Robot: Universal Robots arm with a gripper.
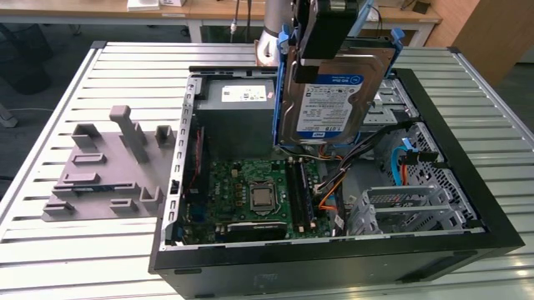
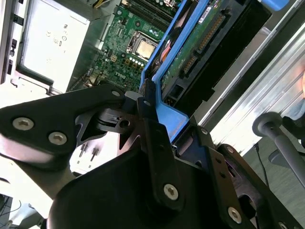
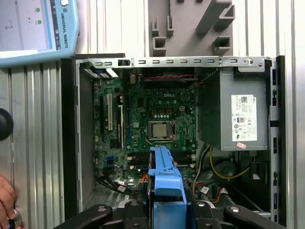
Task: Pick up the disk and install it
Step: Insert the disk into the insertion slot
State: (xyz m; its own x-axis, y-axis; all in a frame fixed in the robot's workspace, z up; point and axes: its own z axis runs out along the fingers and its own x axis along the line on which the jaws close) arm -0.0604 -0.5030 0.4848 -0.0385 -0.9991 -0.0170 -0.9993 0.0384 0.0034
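Note:
In the exterior view the disk [image 1: 334, 97], a silver-grey drive with a white-and-blue label and a blue carrier frame, hangs upright over the open computer case [image 1: 334, 265]. My gripper [image 1: 334, 50] is shut on its upper end. The disk's lower edge is above the motherboard [image 1: 259, 194], beside the power supply [image 1: 237, 119]. In the second wrist view a black finger [image 2: 152, 129] presses against the blue frame [image 2: 169, 117], and the disk's green circuit side [image 2: 190, 55] faces the camera. In the first wrist view the blue frame's edge [image 3: 164, 179] sticks out from the gripper [image 3: 164, 212] over the motherboard [image 3: 152, 119].
A grey moulded holder block [image 1: 109, 165] with upright posts lies on the slatted table [image 1: 67, 262] at the exterior view's left of the case. A metal drive cage [image 1: 409, 203] and loose cables [image 1: 401, 156] fill the case's other side. A pendant [image 3: 33, 28] and a hand [image 3: 5, 200] sit left of the case in the first wrist view.

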